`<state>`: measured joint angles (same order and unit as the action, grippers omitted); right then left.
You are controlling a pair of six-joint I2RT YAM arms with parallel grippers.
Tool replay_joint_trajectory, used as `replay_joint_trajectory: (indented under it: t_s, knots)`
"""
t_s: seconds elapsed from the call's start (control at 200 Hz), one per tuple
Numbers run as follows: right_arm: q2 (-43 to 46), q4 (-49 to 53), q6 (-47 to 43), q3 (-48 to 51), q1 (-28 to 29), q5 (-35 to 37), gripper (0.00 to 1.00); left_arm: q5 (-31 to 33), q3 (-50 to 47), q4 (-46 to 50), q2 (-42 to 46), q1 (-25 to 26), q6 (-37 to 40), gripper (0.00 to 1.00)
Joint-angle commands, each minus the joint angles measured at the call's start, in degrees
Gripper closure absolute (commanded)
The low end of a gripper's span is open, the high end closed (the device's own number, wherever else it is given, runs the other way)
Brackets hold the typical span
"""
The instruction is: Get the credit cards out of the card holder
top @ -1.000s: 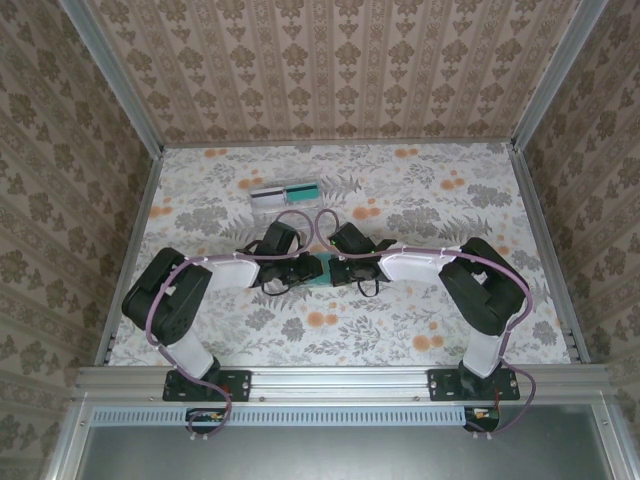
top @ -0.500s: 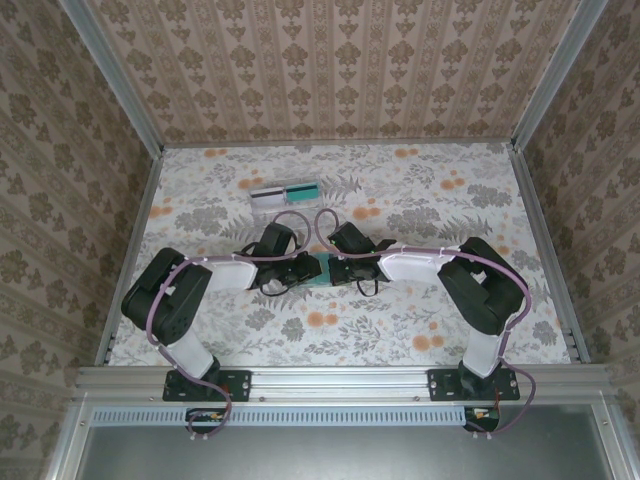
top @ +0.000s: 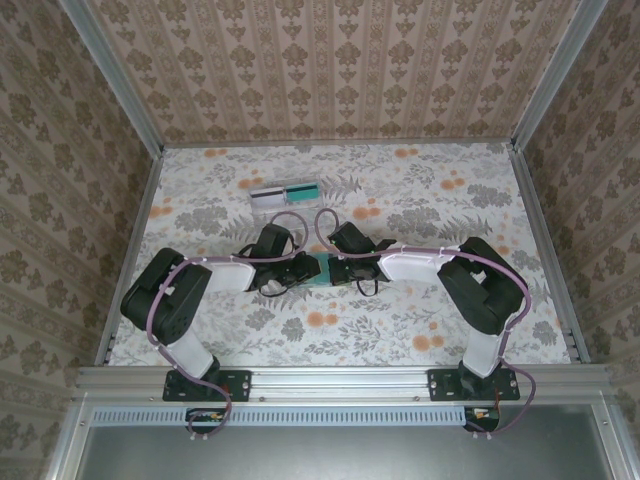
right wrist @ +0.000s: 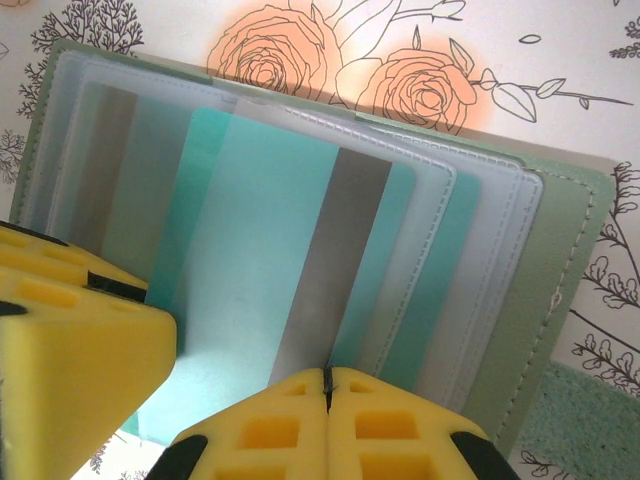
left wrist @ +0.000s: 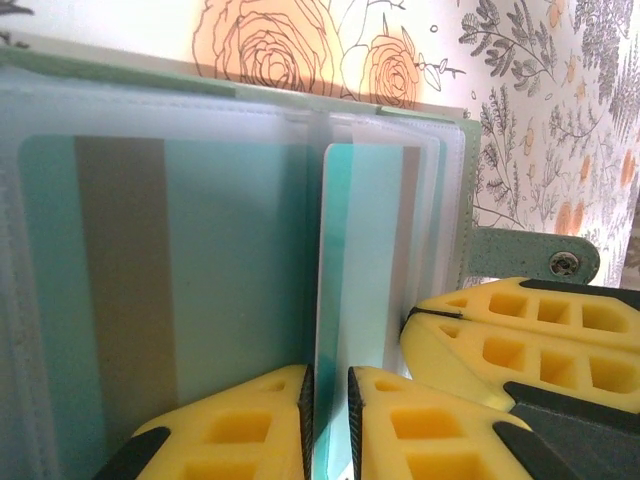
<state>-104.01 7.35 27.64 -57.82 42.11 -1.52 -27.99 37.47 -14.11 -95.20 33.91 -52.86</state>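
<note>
Card holder (top: 319,270) between left arm (top: 225,272) and right arm (top: 420,263) (striped item (top: 285,193) beyond)

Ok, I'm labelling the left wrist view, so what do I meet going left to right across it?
Striped card in the clear sleeve → card between the left gripper's fingers → card holder's snap tab.
</note>
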Motion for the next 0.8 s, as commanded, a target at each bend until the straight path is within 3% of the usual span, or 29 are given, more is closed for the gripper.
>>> replay_joint_trajectory:
  t_s: [0.0, 0.255, 0.505, 0.79]
  knots:
    - [-3.0, 2.4, 0.3, 0.0, -0.5, 0.9, 0.94, -1.2, -1.5, -1.7, 1.1, -0.7, -1.3, 0.80]
    - [-3.0, 2.2, 0.3, -0.1, -0.5, 0.8, 0.94, -2.0, -2.6, -3.8, 1.2, -1.2, -2.1, 0.80]
    - [-3.0, 2.2, 0.3, -0.1, -0.5, 0.8, 0.94, -2.3, -2.7, -4.5, 0.5, -1.2, -2.2, 0.95]
    - [-3.4, 2.7, 0.6, 0.2, -0.8, 1.1, 0.94, -2.6, -3.4, -2.9, 2.4, -2.8, -1.5, 0.95]
